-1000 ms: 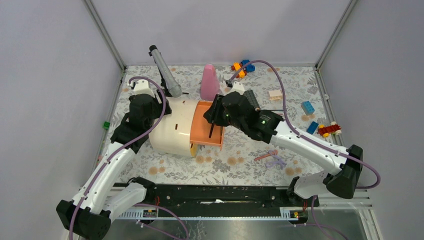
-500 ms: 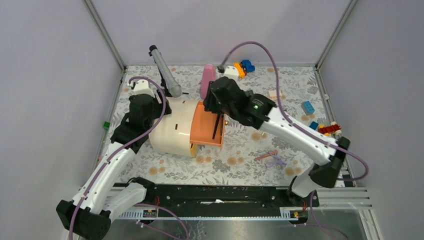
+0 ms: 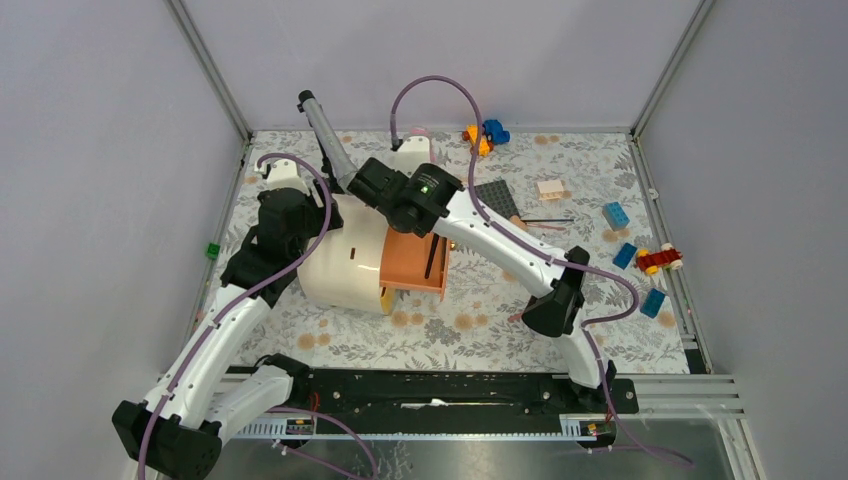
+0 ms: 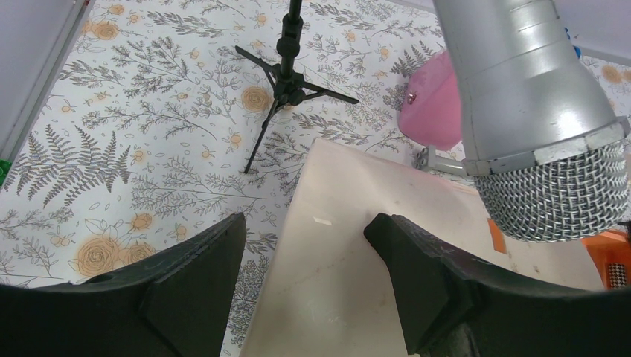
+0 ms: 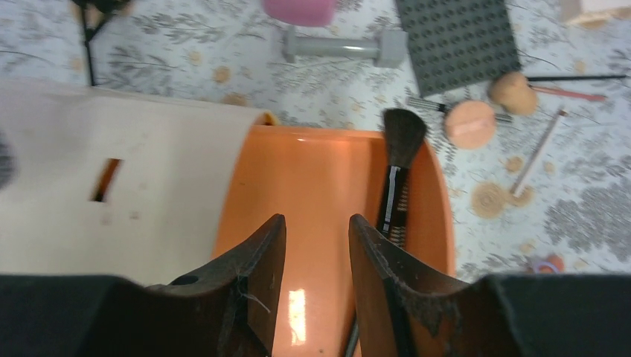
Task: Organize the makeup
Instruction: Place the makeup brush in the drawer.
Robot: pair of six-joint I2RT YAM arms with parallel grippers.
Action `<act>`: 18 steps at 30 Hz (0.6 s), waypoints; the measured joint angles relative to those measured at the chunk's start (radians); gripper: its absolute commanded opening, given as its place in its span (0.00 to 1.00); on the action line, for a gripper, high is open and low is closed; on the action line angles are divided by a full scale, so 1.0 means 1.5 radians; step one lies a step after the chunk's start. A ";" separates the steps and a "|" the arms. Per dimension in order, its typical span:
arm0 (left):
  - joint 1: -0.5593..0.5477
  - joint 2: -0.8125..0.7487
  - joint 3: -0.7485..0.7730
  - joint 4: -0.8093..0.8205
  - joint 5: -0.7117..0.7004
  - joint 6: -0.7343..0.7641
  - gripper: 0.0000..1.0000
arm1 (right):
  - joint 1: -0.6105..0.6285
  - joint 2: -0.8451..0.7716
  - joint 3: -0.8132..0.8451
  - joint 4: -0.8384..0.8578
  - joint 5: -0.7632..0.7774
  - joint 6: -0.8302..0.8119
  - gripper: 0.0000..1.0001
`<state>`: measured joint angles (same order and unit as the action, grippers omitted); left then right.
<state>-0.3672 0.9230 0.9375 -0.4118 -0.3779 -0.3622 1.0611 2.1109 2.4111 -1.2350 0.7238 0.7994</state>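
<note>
Right gripper (image 5: 316, 249): fingers a narrow gap apart, nothing between them, hanging over the orange tray (image 5: 298, 178). The tray's left and middle floor is bare. Two brushes lie side by side along the right wall, one with its dark bristle head at the far rim and its black handle running back toward the camera, close beside the right finger. On its left side the tray meets the cream box (image 5: 149, 171), which has a small slot in its top.

Past the far rim, on the floral mat (image 5: 595, 201), lie the round peach puff (image 5: 470, 124), the egg-shaped sponge (image 5: 513, 92) just beside it, and thin brushes (image 5: 540, 140), the puff and the nearest brush close by the tray's far right corner. The grey studded plate (image 5: 455, 41) sits behind them.

Left gripper (image 4: 305, 256): fingers wide apart above the box top (contact cannot be told). A silver microphone (image 4: 536, 111) crowds its right side; to its left the mat is open.
</note>
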 measured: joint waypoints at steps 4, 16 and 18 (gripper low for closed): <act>0.000 -0.001 0.000 -0.001 0.002 0.000 0.75 | 0.001 0.002 -0.020 -0.053 0.028 0.031 0.44; 0.000 -0.009 -0.005 0.000 0.007 0.000 0.75 | -0.001 -0.003 -0.114 -0.063 0.042 0.072 0.49; 0.000 -0.011 -0.006 0.000 0.008 0.000 0.75 | -0.004 -0.005 -0.127 -0.058 0.041 0.078 0.47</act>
<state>-0.3672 0.9070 0.9283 -0.4122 -0.3664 -0.3622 1.0554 2.1029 2.2208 -1.3228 0.7849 0.9157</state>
